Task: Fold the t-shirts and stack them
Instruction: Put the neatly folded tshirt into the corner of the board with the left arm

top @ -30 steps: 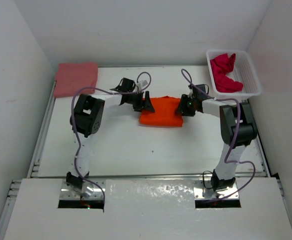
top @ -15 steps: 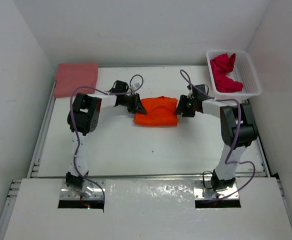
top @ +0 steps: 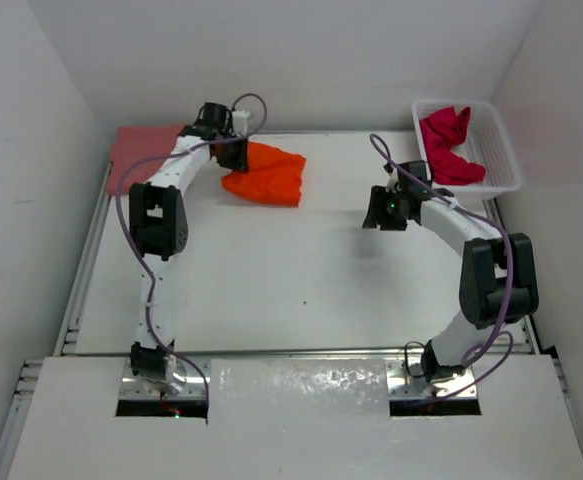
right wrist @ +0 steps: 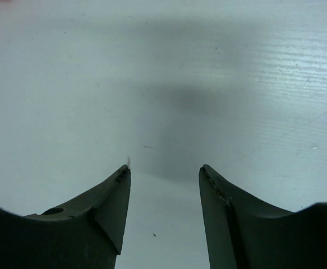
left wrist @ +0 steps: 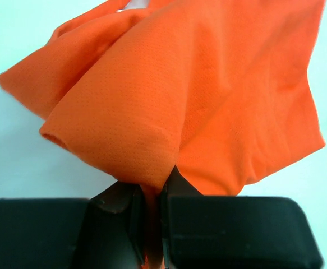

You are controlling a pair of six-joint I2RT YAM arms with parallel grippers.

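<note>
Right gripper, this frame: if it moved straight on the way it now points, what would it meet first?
Most likely the bare white tabletop. The right gripper is open and angled down toward it, and its wrist view shows only that surface ahead. How far off it lies is unclear.

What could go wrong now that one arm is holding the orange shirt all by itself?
The left gripper pinches only a small fold of the orange t-shirt, so the cloth might slip out. The shirt looks bunched rather than flat, so it may land crumpled on or beside the pink t-shirt and make a messy stack. The right gripper is open, empty and well apart, so nothing supports the other side.
</note>
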